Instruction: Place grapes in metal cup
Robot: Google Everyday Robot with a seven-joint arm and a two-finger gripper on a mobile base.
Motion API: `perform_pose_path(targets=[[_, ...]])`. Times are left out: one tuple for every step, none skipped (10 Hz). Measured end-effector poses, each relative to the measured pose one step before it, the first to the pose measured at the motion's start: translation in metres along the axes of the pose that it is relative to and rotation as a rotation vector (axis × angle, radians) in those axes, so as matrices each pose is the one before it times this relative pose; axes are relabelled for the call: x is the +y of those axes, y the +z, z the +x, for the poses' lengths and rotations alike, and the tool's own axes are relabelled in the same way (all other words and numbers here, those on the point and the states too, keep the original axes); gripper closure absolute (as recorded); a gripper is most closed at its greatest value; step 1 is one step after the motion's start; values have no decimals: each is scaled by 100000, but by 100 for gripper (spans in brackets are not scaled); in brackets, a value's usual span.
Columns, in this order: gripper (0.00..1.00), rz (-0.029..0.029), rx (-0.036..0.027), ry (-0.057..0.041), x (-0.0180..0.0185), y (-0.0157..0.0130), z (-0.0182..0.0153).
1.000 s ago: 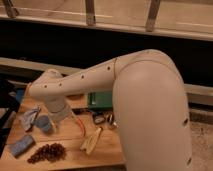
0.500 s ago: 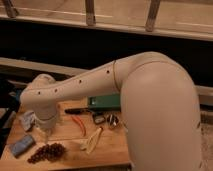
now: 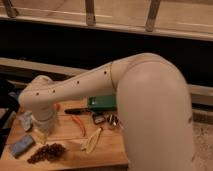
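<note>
With the gripper [image 3: 45, 134] hanging fingers apart just above the grapes [image 3: 47, 151] near the table's [image 3: 107, 150] front left corner, I judge pick-up pending: descend, close, then carry to the metal cup [image 3: 113, 121] toward the back edge.

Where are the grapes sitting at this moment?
In the camera view, the grapes lie at the front left of the wooden table, right of a blue object, with the gripper just above and behind them.
</note>
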Motion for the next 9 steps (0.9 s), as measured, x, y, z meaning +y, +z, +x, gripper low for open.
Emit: perform_pose_path(targets=[[35,594,757,-2482,447,861,-1052],[35,-146,1346,-2477,589,998,-1001],[35,17,1080,-2759,142,917,-648],[35,-829,1070,-2912,439,866,-606],[35,-1409,1193,-3066,695,1079,-560],[35,-753,777,-1210,276,676,-216],[35,-850,1080,-302,133,550,154],[35,-678,1117,157,32,603,428],[35,-1096,699,897,-83,580,751]])
